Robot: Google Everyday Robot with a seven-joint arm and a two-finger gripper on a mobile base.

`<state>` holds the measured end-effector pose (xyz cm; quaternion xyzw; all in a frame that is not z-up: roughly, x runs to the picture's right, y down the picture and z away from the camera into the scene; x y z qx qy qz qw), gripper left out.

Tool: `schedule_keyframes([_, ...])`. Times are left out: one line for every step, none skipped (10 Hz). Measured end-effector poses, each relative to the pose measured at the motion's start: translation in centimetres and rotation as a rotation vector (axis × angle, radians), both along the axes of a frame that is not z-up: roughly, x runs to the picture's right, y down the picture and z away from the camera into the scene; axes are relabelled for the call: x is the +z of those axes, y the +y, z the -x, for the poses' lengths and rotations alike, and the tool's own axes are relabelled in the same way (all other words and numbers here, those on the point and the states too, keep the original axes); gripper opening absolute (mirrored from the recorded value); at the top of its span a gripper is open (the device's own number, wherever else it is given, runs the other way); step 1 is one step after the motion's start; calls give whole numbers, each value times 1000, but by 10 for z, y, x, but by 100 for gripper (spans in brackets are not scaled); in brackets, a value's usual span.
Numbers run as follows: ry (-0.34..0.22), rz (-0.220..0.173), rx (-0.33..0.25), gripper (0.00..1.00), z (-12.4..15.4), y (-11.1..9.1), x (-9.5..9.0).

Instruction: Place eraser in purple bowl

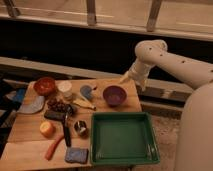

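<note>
The eraser (pixel 54 115), a small flat dark block, lies on the left part of the wooden table (pixel 22 137), just above the orange fruit (pixel 47 129). The purple bowl (pixel 114 95) stands upright near the table's far right edge with nothing visible inside. My gripper (pixel 123 78) hangs at the end of the white arm, above the table's far edge just right of the purple bowl and well away from the eraser. It is open and holds nothing.
A large green tray (pixel 123 137) fills the near right. A red-orange bowl (pixel 45 85), white cup (pixel 64 89), banana (pixel 84 103), small can (pixel 81 128), black-handled tool (pixel 66 131), blue sponge (pixel 76 155) and orange-red carrot-like piece (pixel 54 147) crowd the left half.
</note>
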<state>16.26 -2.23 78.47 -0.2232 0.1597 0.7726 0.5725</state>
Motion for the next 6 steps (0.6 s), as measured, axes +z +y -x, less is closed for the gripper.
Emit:
schedule_keyframes([-10,-22,-18,80,4,-6,-4])
schedule_keyframes([-37,-52,-58,80,16,-15,-9])
schedule_keyframes([-69,-72,-89,80,34,-23,-12])
schedule_keyframes([-96,-85,-112,80,50,-28,-14])
schedule_keyframes([-142,-101,-146,80,75,-34,-17])
schedule_keyframes([-205,-114,-197,80,111,-38,-22])
